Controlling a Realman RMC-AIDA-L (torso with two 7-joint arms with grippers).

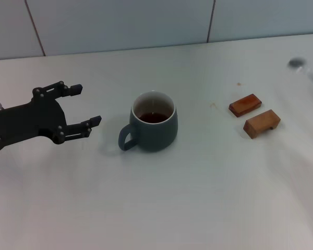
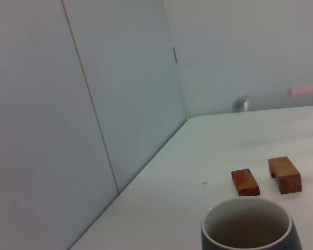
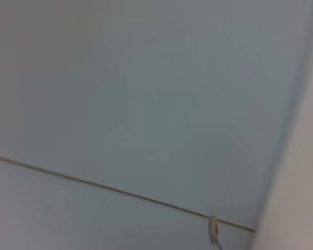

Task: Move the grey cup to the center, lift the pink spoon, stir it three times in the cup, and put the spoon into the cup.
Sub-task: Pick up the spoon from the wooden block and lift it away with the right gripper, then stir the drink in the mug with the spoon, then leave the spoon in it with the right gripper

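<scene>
One white table [image 1: 198, 208] fills most of the head view, with a pale panelled wall [image 1: 120, 23] along the top of the frame. One gripper shows: the left gripper [image 1: 85, 105], at mid-left of the frame, black, its two fingers spread wide with nothing between them, pointing toward the cup and a little apart from its handle. The right gripper is out of sight but for a black fingertip at the right edge of the left wrist view, at the spoon's pink handle.

One grey cup [image 1: 154, 129] stands upright near the frame's centre, loop handle turned to the lower left, dark brown liquid inside a white interior. In the left wrist view its rim [image 2: 248, 226] sits at the bottom edge.

Two brown wooden blocks [image 1: 254, 115] lie right of centre, side by side and just apart.

One pink spoon [image 1: 302, 70] appears blurred at the upper right edge, its grey bowl showing above the table; its handle runs off the frame.
</scene>
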